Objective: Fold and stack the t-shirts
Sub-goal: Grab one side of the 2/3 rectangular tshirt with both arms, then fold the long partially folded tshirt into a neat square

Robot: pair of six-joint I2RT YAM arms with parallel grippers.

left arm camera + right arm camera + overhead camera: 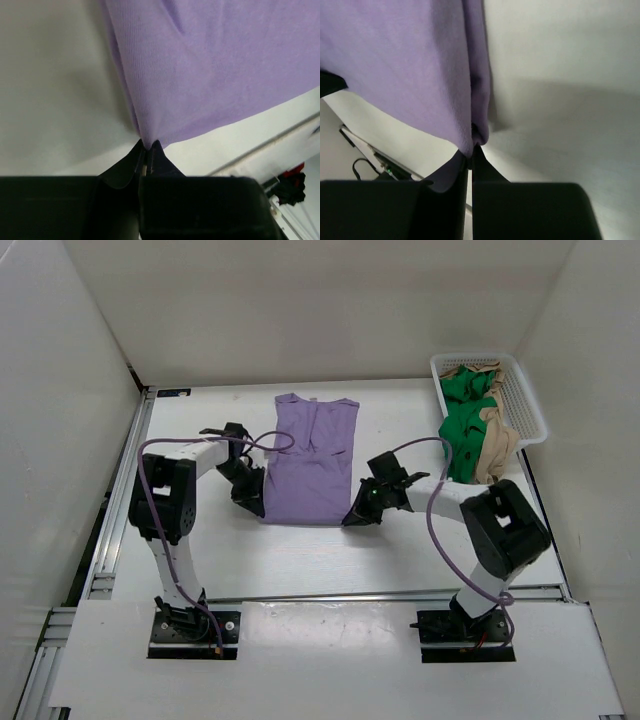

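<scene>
The lavender purple t-shirt (311,460) lies on the white table, narrowed with its sides folded in, collar at the far end. My left gripper (255,505) is shut on its near left corner; the wrist view shows the cloth (210,70) pinched at the fingertips (148,146). My right gripper (352,517) is shut on the near right corner, the cloth (405,65) pinched at the tips (472,149). The bright green t-shirt (462,420) and the tan beige t-shirt (496,445) lie bunched in the basket.
The white mesh basket (528,405) stands at the far right of the table, shirts hanging over its near end. White walls enclose the table on the left, back and right. Metal rails run along the table's left and near edges.
</scene>
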